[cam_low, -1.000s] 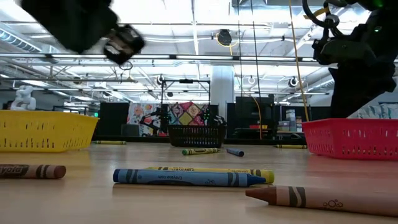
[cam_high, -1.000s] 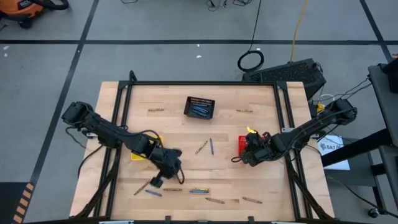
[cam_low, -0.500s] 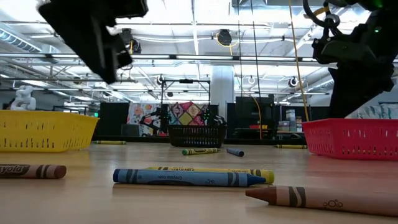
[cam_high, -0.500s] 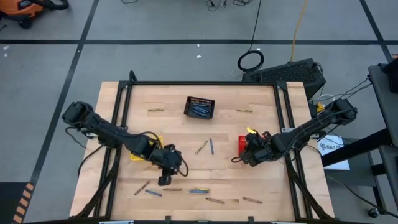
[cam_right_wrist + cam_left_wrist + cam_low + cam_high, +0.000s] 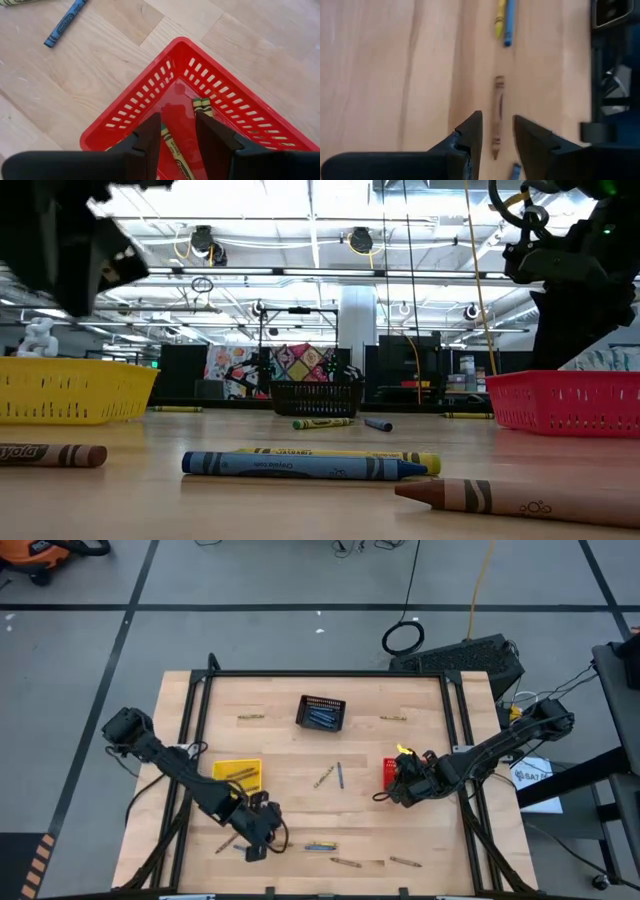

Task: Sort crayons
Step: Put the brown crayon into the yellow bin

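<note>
Crayons lie scattered on the wooden table point(image 5: 420, 830). My left gripper point(image 5: 253, 851) hovers open above the front left of the table, seen high up in the low view point(image 5: 60, 240). In its wrist view point(image 5: 497, 120) a brown crayon point(image 5: 497, 117) lies flat below, in line with the gap between the fingers. A yellow and a blue crayon point(image 5: 503, 20) lie side by side beyond it and show in the low view point(image 5: 300, 464). My right gripper point(image 5: 397, 780) is open and empty over the red basket point(image 5: 150, 112), which holds a few crayons point(image 5: 175, 150).
A yellow basket point(image 5: 238, 775) with crayons stands at the left. A black basket point(image 5: 321, 712) with blue crayons stands at the far middle. An olive crayon point(image 5: 323, 777) and a blue crayon point(image 5: 339, 775) lie mid-table. Others lie near the front edge point(image 5: 405, 861) and the far edge point(image 5: 250, 717).
My left gripper has gone from beside the yellow basket toward the table's near edge and a little left, coming over the crayons at the front left. More of the yellow basket now shows. My right gripper has kept still.
</note>
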Tool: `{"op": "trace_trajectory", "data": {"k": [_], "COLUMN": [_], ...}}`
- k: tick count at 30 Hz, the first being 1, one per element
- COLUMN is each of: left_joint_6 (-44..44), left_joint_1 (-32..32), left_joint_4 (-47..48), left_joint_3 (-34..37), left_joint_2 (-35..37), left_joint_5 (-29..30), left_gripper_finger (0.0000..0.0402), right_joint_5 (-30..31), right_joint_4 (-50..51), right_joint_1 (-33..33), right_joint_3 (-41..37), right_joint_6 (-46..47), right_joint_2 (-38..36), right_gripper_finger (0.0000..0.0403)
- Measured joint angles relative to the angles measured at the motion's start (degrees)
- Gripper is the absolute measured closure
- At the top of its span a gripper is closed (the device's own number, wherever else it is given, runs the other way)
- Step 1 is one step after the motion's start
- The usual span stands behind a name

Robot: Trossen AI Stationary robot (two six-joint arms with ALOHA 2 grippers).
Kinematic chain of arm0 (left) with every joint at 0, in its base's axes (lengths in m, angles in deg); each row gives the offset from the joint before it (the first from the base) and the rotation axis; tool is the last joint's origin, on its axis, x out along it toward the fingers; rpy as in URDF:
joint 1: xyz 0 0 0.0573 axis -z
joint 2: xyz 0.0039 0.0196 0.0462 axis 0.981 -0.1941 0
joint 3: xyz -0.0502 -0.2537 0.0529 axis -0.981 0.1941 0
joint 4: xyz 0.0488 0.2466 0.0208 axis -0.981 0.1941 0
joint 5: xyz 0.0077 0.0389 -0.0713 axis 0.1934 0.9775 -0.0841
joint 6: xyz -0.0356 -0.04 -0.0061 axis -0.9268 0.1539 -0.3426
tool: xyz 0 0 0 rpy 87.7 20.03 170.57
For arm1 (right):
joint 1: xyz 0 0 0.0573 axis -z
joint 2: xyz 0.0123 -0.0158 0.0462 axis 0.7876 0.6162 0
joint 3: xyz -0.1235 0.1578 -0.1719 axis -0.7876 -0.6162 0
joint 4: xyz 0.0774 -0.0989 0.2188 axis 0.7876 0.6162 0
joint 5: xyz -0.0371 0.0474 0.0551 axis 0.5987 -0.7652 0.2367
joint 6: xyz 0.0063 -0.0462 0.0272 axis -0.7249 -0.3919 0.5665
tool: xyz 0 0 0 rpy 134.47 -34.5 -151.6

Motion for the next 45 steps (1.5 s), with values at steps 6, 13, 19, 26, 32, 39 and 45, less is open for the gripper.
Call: {"op": "trace_trajectory", "data": {"k": [6,13,19,26,32,39,45], "left_joint_6": [-1.19,-1.17,-1.18,-2.52,-2.27,-0.61,0.69], "left_joint_1": [2.63,3.51,3.28,3.27,2.24,1.74,1.56], "left_joint_4": [-2.13,-2.33,-2.78,-2.71,-2.85,-2.82,-1.81], "left_joint_3": [-0.95,-4.39,-5.09,-5.34,-5.27,-5.19,-6.38], "left_joint_2": [-6.38,-12.14,-16.32,-18.61,-18.80,-18.80,-18.83], "left_joint_5": [0.28,0.56,1.46,6.20,6.77,5.68,4.71], "left_gripper_finger": [0.0290,0.0290,0.0290,0.0290,0.0316,0.0392,0.0394], "right_joint_5": [-0.02,-0.02,-0.04,-0.07,-0.04,-0.02,-0.02], "right_joint_4": [-0.38,-0.66,-0.67,-1.09,-1.06,-1.06,-1.06], "right_joint_1": [0.00,0.00,-0.06,-0.08,-0.09,-0.09,-0.09], "right_joint_3": [0.00,0.00,0.00,0.00,-0.02,0.00,0.00], "right_joint_6": [0.00,0.02,0.02,-0.01,-0.20,-1.46,-1.49], "right_joint_2": [-0.04,-0.04,-0.03,-0.02,-0.02,-0.02,-0.02], "right_gripper_finger": [0.0293,0.0293,0.0293,0.0293,0.0293,0.0293,0.0293]}}
